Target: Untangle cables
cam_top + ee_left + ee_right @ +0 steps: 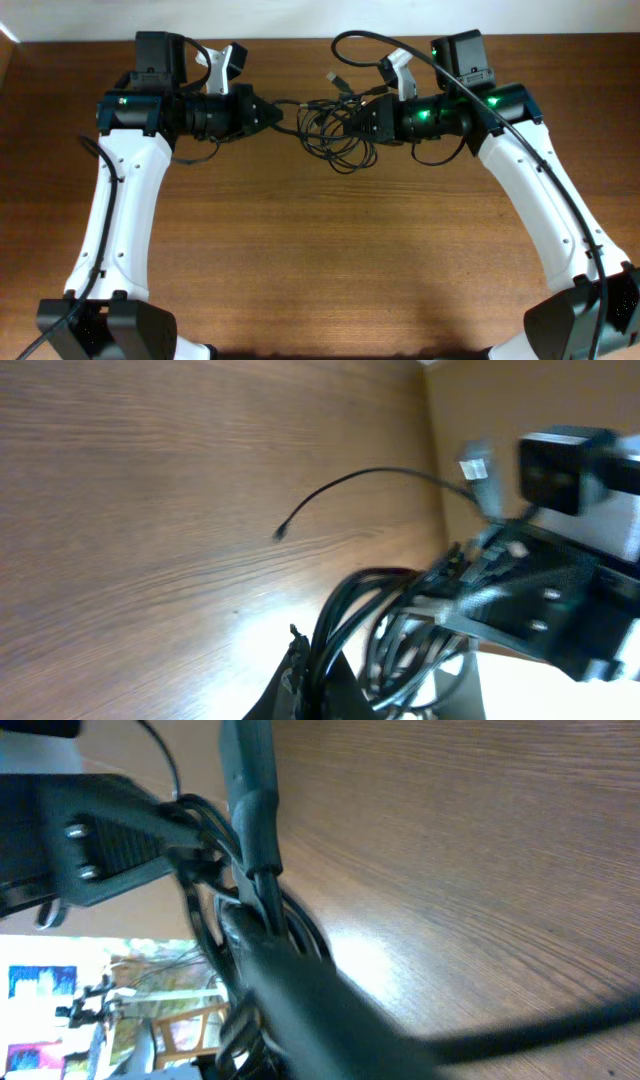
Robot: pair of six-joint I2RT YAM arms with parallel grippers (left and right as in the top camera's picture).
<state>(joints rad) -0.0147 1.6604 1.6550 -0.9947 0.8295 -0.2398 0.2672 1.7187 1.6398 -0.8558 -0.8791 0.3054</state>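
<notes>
Wooden surface [330, 250]: both arms reach across it toward far edge.
Cables [322, 140]: thin black cords in knotted clump of loops, held up between both claws, well above far part of surface; long axis left-right.
Left claw [276, 113]: pressed together, seemingly pinching single strand leading right into clump.
Right claw [348, 122]: buried in clump's right side, seemingly pinching several loops; nearer to knot.
Farthest: loose plug end [332, 76] pointing away.
Judgement: next pull runs outward along left-right axis.
</notes>
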